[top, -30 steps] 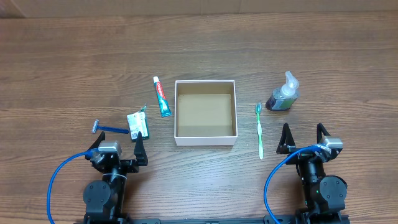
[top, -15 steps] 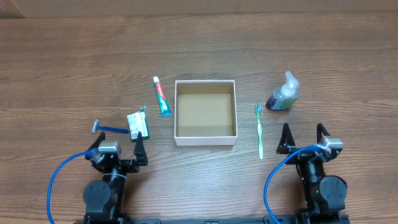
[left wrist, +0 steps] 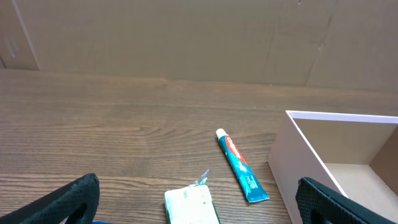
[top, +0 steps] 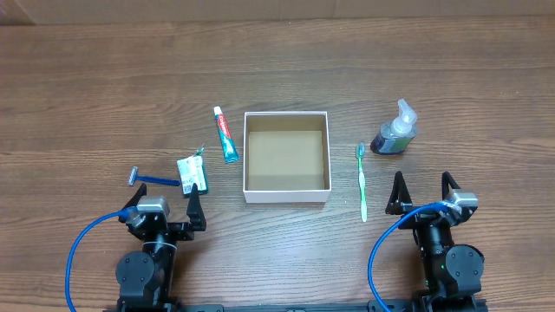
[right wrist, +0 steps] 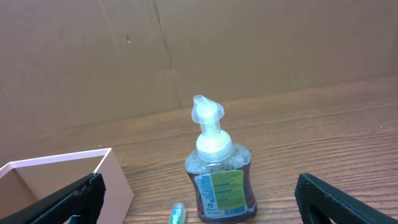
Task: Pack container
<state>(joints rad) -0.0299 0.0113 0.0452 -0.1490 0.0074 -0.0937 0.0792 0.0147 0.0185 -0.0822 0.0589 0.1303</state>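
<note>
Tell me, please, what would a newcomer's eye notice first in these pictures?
The empty white cardboard box sits open in the middle of the wooden table. A toothpaste tube and a blue razor lie to its left, a green toothbrush and a pump bottle of dark soap to its right. The left gripper and right gripper stand open nearby.

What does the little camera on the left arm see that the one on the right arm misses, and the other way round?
Only the left wrist view shows the toothpaste tube and a small green-and-white packet. Only the right wrist view shows the soap bottle with its pump top, and the tip of a toothbrush at the bottom edge. Both show a corner of the white container, the wooden table and a cardboard backdrop.
</note>
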